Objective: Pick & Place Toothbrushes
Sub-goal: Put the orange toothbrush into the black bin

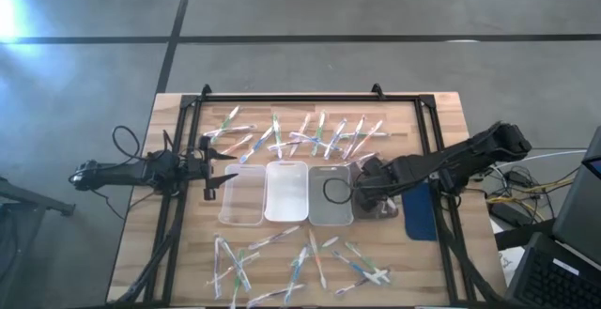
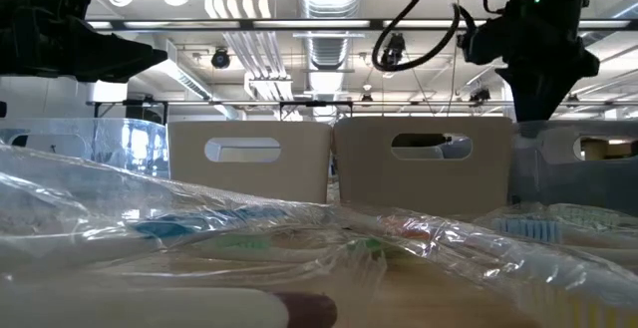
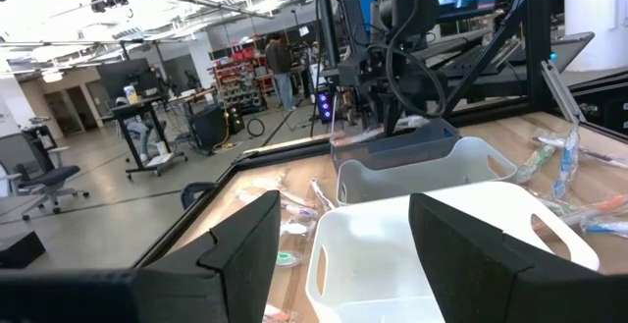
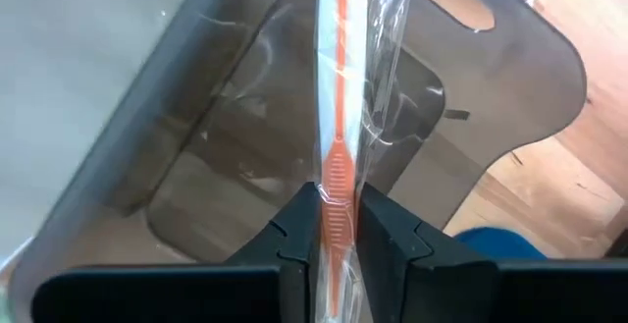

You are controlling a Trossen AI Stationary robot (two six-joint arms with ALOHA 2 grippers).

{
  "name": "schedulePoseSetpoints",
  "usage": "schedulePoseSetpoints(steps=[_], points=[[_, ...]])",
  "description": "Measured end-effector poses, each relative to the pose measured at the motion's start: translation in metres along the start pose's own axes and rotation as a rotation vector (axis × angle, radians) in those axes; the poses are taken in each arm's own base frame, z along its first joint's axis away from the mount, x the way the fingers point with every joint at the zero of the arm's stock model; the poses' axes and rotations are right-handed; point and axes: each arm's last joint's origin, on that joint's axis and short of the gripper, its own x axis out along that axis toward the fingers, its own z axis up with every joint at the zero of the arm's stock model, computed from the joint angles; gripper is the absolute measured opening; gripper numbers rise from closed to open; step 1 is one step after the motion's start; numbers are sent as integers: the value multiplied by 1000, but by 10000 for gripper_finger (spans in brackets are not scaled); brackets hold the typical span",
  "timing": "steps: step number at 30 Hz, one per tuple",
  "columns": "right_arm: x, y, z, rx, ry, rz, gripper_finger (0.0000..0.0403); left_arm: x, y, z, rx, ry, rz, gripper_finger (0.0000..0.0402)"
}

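One wrapped toothbrush (image 4: 339, 117) pinched at its ridged handle grip in right end effector (image 4: 334, 227) over grey tray (image 4: 245, 166); light, stiff, slippery-wrapped; left end effector (image 3: 339, 244) wide.

Two dark jointed arms w/ black looped cables; left gripper (image 3: 339, 254) fingers blocky, matte black, angular.

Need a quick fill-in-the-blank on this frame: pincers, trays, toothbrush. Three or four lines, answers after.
1. The right pincer is shut on a wrapped toothbrush whose color is ____.
2. It hangs over the ____ tray of the four, seen from the high view.
3. The left pincer stands ____, holding nothing.
4. The second tray from the left is colored ____.

Missing words: orange; rightmost; open; white
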Motion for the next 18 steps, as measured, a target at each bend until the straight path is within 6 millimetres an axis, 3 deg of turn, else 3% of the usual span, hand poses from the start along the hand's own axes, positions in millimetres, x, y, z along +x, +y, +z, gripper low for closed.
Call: schedulePoseSetpoints(steps=[18], points=[[26,2,-5,14,9,94,43,0,0,0,0,0,1,232]])
